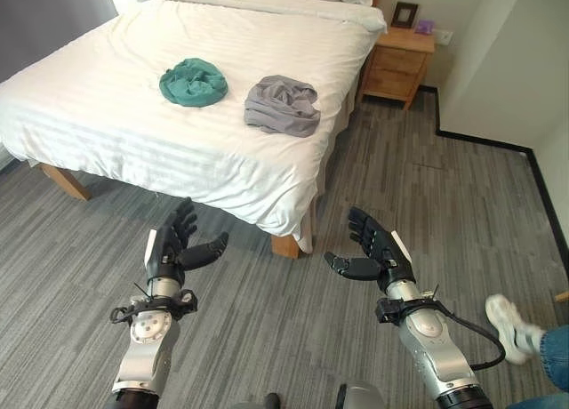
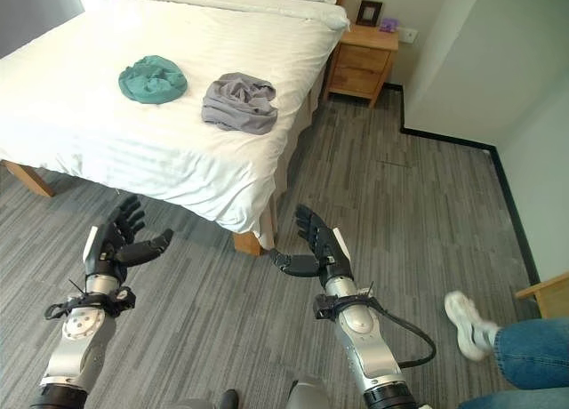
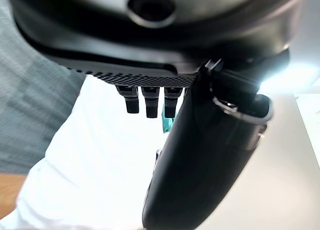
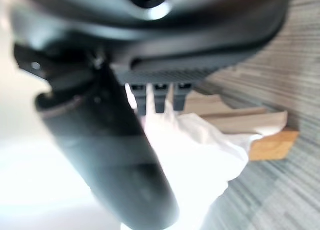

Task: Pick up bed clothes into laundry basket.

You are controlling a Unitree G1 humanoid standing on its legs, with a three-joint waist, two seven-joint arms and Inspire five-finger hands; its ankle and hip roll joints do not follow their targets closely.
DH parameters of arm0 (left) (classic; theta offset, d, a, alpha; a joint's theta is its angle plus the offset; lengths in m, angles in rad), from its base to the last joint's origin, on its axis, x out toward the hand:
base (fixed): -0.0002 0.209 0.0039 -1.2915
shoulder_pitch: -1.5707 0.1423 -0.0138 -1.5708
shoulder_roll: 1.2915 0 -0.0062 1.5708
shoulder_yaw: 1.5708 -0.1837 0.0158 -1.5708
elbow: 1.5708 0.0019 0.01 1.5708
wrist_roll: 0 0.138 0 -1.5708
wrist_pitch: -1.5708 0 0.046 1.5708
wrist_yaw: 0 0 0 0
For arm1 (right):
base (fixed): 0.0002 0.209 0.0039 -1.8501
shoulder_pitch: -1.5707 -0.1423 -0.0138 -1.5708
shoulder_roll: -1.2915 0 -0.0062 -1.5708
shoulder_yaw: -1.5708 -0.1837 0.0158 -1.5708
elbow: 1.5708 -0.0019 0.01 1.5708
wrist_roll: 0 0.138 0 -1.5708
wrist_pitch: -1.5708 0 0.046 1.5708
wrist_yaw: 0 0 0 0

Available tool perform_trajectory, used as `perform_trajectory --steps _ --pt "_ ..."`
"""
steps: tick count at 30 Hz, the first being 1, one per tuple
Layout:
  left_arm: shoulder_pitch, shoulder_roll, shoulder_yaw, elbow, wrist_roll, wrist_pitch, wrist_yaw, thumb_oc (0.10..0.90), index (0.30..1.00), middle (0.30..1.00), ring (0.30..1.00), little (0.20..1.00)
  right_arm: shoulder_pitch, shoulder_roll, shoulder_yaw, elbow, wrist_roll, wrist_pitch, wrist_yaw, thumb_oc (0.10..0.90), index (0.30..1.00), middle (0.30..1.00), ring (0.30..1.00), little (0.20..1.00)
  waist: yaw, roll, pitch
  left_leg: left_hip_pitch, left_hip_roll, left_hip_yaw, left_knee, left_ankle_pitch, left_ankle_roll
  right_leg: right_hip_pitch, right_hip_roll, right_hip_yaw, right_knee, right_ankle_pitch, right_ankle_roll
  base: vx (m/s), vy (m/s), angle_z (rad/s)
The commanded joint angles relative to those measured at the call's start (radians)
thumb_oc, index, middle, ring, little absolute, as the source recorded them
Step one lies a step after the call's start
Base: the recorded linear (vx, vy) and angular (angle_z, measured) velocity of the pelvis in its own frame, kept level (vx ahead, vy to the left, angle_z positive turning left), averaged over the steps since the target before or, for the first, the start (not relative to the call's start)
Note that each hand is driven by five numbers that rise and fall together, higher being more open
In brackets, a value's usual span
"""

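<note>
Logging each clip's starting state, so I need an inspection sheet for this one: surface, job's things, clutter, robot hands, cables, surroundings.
Surface: bed with white sheet, over grey striped floor.
Job's things: teal garment and grey garment, both bunched on the bed, apart from each other; laundry basket: nothing seen.
Clutter: nothing seen on the bed besides the garments.
Robot hands: left robot hand and right robot hand open, holding nothing, over the floor short of the bed.
Cables: black cable looping from the robot's right wrist.
Surroundings: wooden nightstand; person's leg and white shoe on the robot's right.
</note>
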Motion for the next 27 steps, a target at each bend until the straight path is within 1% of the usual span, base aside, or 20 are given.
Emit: perform_trajectory --steps 1,3,4,5,6,7,8,9,10,11,12,14,15,16,17,18,19,23,25,27 --pt "-0.047 0.061 -0.034 -0.133 0.021 -0.119 -0.052 0.800 0.900 0.900 0.900 0.900 -0.026 -0.036 -0.121 -0.105 0.007 -0.088 0.000 0.800 0.900 0.900 0.900 0.900 -0.045 -0.050 -0.062 0.116 0.112 -0.098 -0.006 -0.138 -0.094 0.047 -0.003 0.083 -0.276 0.239 0.069 0.81 -0.437 1.03" --pt "-0.056 0.051 -0.044 -0.146 0.013 -0.126 -0.074 0.800 0.900 0.900 0.900 0.900 -0.030 -0.074 -0.161 -0.139 0.036 -0.105 0.019 0.800 0.900 0.900 0.900 0.900 -0.041 -0.072 -0.084 0.129 0.179 -0.143 0.048 -0.139 -0.133 0.060 -0.022 0.062 -0.217 0.263 0.069 0.59 -0.444 1.21" --pt "-0.056 0.049 -0.043 -0.147 0.013 -0.126 -0.074 0.800 0.900 0.900 0.900 0.900 -0.031 -0.075 -0.160 -0.137 0.037 -0.107 0.019 0.800 0.900 0.900 0.900 0.900 -0.045 -0.068 -0.085 0.126 0.182 -0.146 0.051 -0.143 -0.134 0.061 -0.020 0.058 -0.216 0.261 0.069 0.38 -0.286 1.09" --pt "-0.059 0.039 -0.055 -0.138 0.008 -0.131 -0.064 0.800 0.900 0.900 0.900 0.900 -0.051 -0.095 -0.159 -0.134 0.036 -0.115 0.012 0.800 0.900 0.900 0.900 0.900 -0.044 -0.076 -0.091 0.133 0.207 -0.153 0.094 -0.117 -0.146 0.052 -0.020 0.049 -0.182 0.261 0.062 0.37 -0.251 0.89" --pt "-0.056 0.029 -0.072 -0.128 -0.026 -0.128 -0.092 0.800 0.900 0.900 0.900 0.900 -0.052 -0.107 -0.166 -0.126 0.056 -0.112 0.016 0.800 0.900 0.900 0.900 0.900 -0.048 -0.072 -0.091 0.109 0.235 -0.165 0.172 -0.051 -0.165 0.057 -0.006 0.043 -0.147 0.242 0.051 0.52 -0.373 0.60" --pt "-0.048 0.015 -0.079 -0.117 -0.033 -0.119 -0.089 0.800 0.900 0.900 0.900 0.900 -0.061 -0.120 -0.160 -0.126 0.069 -0.114 0.012 0.800 0.900 0.900 0.900 0.900 -0.048 -0.074 -0.093 0.062 0.255 -0.158 0.297 0.058 -0.169 0.078 -0.001 0.028 -0.131 0.219 0.029 0.45 -0.411 0.48" --pt "-0.042 0.007 -0.085 -0.119 -0.058 -0.108 -0.084 0.800 0.900 0.900 0.900 0.900 -0.085 -0.147 -0.156 -0.126 0.085 -0.118 -0.010 0.800 0.900 0.900 0.900 0.900 -0.040 -0.093 -0.081 -0.038 0.249 -0.125 0.465 0.150 -0.153 0.121 -0.004 0.008 -0.133 0.199 -0.009 0.42 -0.476 0.48" --pt "-0.041 0.000 -0.089 -0.127 -0.062 -0.105 -0.084 0.800 0.900 0.900 0.900 0.900 -0.117 -0.174 -0.156 -0.109 0.108 -0.124 -0.018 0.800 0.900 0.900 0.900 0.900 -0.010 -0.108 -0.051 -0.143 0.232 -0.093 0.620 0.162 -0.129 0.178 0.004 -0.018 -0.148 0.178 -0.042 0.35 -0.532 0.53" --pt "-0.041 0.000 -0.108 -0.130 -0.082 -0.100 -0.101 0.800 0.900 0.900 0.900 0.900 -0.161 -0.210 -0.146 -0.078 0.130 -0.130 -0.026 0.800 0.900 0.900 0.900 0.900 0.018 -0.123 -0.026 -0.213 0.211 -0.077 0.683 0.152 -0.110 0.221 0.014 -0.031 -0.166 0.167 -0.064 0.43 -0.613 0.39" --pt "-0.029 0.018 -0.130 -0.157 -0.104 -0.088 -0.133 0.800 0.900 0.900 0.900 0.900 -0.212 -0.316 -0.160 -0.072 0.121 -0.111 -0.038 0.800 0.900 0.900 0.900 0.900 0.065 -0.135 0.000 -0.327 0.203 0.004 0.646 0.151 -0.125 0.294 0.021 -0.061 -0.204 0.144 -0.071 0.42 -0.496 0.20" --pt "-0.022 0.022 -0.135 -0.170 -0.108 -0.087 -0.148 0.800 0.900 0.900 0.900 0.900 -0.224 -0.363 -0.168 -0.073 0.103 -0.102 -0.033 0.800 0.900 0.900 0.900 0.900 0.079 -0.135 0.003 -0.368 0.203 0.043 0.628 0.146 -0.144 0.322 0.016 -0.082 -0.219 0.132 -0.069 0.48 -0.368 0.27" --pt "-0.006 0.014 -0.170 -0.157 -0.183 -0.090 -0.190 0.800 0.900 0.900 0.900 0.900 -0.345 -0.518 -0.106 -0.003 0.035 -0.083 -0.005 0.800 0.900 0.900 0.900 0.900 0.124 -0.118 -0.006 -0.408 0.194 0.106 0.492 0.131 -0.162 0.387 0.035 -0.126 -0.252 0.103 -0.065 0.43 -0.149 0.54" --pt "0.006 0.012 -0.199 -0.152 -0.210 -0.084 -0.203 0.800 0.900 0.900 0.900 0.900 -0.426 -0.579 -0.044 0.064 -0.005 -0.074 -0.004 0.800 0.900 0.900 0.900 0.900 0.149 -0.111 -0.014 -0.412 0.157 0.129 0.365 0.130 -0.151 0.403 0.052 -0.133 -0.259 0.088 -0.063 0.50 -0.109 0.35" --pt "0.023 0.020 -0.229 -0.158 -0.211 -0.077 -0.217 0.800 0.900 0.900 0.900 0.900 -0.548 -0.653 0.061 0.159 -0.050 -0.062 0.005 0.800 0.900 0.900 0.900 0.900 0.181 -0.095 -0.025 -0.399 0.109 0.106 0.187 0.175 -0.138 0.424 0.082 -0.126 -0.267 0.074 -0.063 0.35 -0.060 0.18" --pt "0.023 0.019 -0.227 -0.158 -0.211 -0.077 -0.217 0.800 0.900 0.900 0.900 0.900 -0.553 -0.653 0.066 0.162 -0.050 -0.063 0.005 0.800 0.900 0.900 0.900 0.900 0.179 -0.094 -0.024 -0.397 0.109 0.107 0.183 0.177 -0.138 0.424 0.082 -0.126 -0.267 0.074 -0.063 0.37 -0.035 -0.09" --pt "0.054 0.077 -0.284 -0.196 -0.191 -0.071 -0.243 0.800 0.900 0.900 0.900 0.900 -0.690 -0.768 0.144 0.303 -0.156 -0.022 0.006 0.800 0.900 0.900 0.900 0.900 0.199 -0.101 -0.037 -0.351 0.093 0.057 0.175 0.138 -0.143 0.447 0.082 -0.129 -0.247 0.047 -0.057 0.23 0.014 -0.19" --pt "0.058 0.096 -0.295 -0.225 -0.219 -0.057 -0.264 0.800 0.900 0.900 0.900 0.900 -0.873 -0.793 0.285 0.398 -0.205 -0.011 -0.013 0.800 0.900 0.900 0.900 0.900 0.188 -0.095 -0.040 -0.326 0.094 0.044 0.138 0.130 -0.137 0.450 0.085 -0.133 -0.251 0.044 -0.054 0.30 0.040 -0.31" --pt "0.035 0.187 -0.404 -0.318 -0.275 -0.033 -0.321 0.800 0.900 0.900 0.900 0.900 -1.292 -0.731 0.523 0.807 -0.254 0.005 -0.082 0.800 0.900 0.900 0.900 0.900 0.198 -0.106 -0.069 -0.282 0.091 0.021 0.022 0.138 -0.130 0.434 0.089 -0.148 -0.279 0.043 -0.053 0.17 0.056 0.04" --pt "0.035 0.208 -0.417 -0.354 -0.287 -0.024 -0.326 0.800 0.900 0.900 0.900 0.900 -1.437 -0.672 0.627 0.955 -0.282 0.004 -0.080 0.800 0.900 0.900 0.900 0.900 0.201 -0.104 -0.067 -0.275 0.096 0.017 -0.026 0.150 -0.129 0.417 0.088 -0.156 -0.287 0.045 -0.048 0.07 0.024 0.42" --pt "0.039 0.226 -0.433 -0.387 -0.297 -0.023 -0.333 0.800 0.900 0.900 0.900 0.900 -1.508 -0.656 0.661 1.049 -0.316 0.019 -0.114 0.800 0.900 0.900 0.900 0.900 0.211 -0.104 -0.059 -0.287 0.096 0.010 -0.046 0.156 -0.131 0.392 0.085 -0.163 -0.291 0.045 -0.044 -0.03 0.018 0.22"
